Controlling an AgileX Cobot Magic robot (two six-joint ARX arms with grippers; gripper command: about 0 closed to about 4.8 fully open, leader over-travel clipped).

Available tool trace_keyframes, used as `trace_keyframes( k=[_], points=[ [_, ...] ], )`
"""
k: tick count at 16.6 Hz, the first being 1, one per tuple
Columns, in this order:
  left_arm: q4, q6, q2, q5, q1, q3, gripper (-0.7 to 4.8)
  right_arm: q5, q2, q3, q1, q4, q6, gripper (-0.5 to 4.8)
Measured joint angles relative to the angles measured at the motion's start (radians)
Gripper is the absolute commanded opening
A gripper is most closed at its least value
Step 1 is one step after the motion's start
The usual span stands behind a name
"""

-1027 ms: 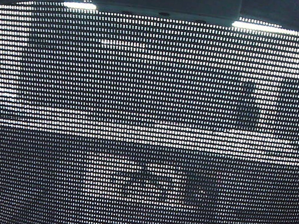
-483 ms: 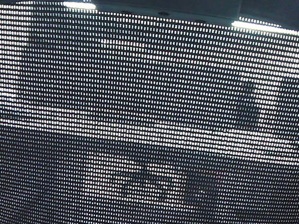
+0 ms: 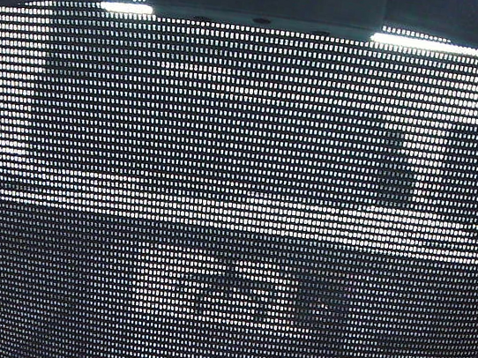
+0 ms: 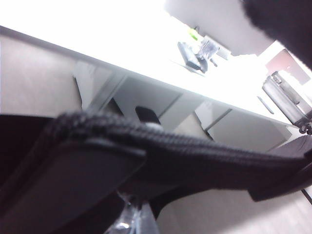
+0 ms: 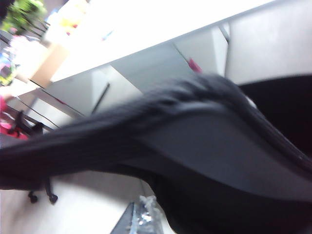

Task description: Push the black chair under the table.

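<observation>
Close against the exterior camera, the chair (image 3: 234, 214) is seen only as mesh, with the desk (image 4: 122, 44) ahead of it, its edge facing the chair's frame in both wrist views. The tips of the left claw and the right claw are shown, and both claws are closed. An armrest could be caught on the desk edge or a white leg if the push is skewed. Open floor is seen under the desk.

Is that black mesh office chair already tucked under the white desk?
Not fully. In the wrist views the black mesh office chair sits in front of the white desk. Both tools' tips are visible.
</observation>
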Motion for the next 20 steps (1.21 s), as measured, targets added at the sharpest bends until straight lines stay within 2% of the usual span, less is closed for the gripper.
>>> trace_keyframes(
  k=[4,6,11,14,20],
  points=[
    [0.013,-0.003,0.004,-0.027,0.0,0.0,-0.06,0.0,0.097,-0.01,0.004,0.078,-0.008,-0.06],
    [0.013,-0.003,0.025,-0.029,0.0,0.0,-0.06,0.009,0.136,-0.01,0.051,0.111,-0.02,-0.06],
    [0.038,-0.002,0.043,-0.033,0.0,0.0,-0.06,0.256,0.167,-0.01,0.23,0.179,-0.022,-0.06],
    [0.05,-0.003,0.079,-0.02,0.0,0.0,-0.06,0.316,0.167,-0.011,0.231,0.18,-0.021,-0.06],
    [0.079,0.001,0.117,-0.014,-0.002,0.0,-0.06,0.346,0.168,-0.012,0.231,0.181,-0.021,-0.06]
  ],
)
